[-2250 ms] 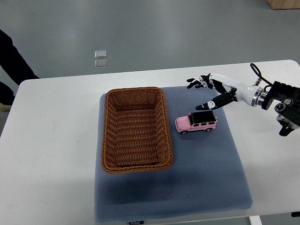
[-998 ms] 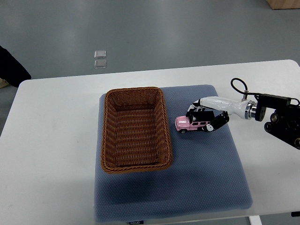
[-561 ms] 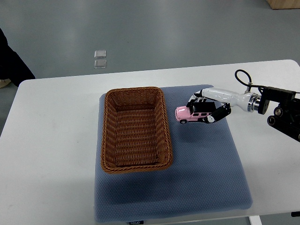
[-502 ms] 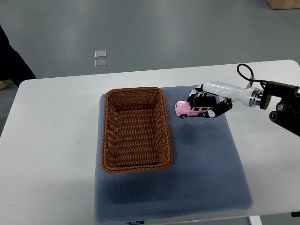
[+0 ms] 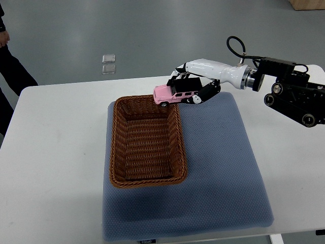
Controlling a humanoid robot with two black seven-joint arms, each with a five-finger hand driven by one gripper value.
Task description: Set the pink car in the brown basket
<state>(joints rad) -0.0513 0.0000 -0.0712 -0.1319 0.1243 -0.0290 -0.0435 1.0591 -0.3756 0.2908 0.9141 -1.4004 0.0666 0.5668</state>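
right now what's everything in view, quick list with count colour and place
pink car: 1, pink with black roof, held in the air over the basket's far right corner
brown basket: 1, brown wicker, on the mat's left part
mat: 1, grey-blue, on the table
table: 1, white, under everything
floor tiles: 2, small and clear, on the grey floor beyond the table
person: 1, dark clothing, at the left edge
right hand: 1, white and black, closed on the car

The pink car [image 5: 171,94], a small toy with a black roof, hangs level above the far right corner of the brown basket [image 5: 146,140], an empty rectangular wicker basket lying long side near-to-far.
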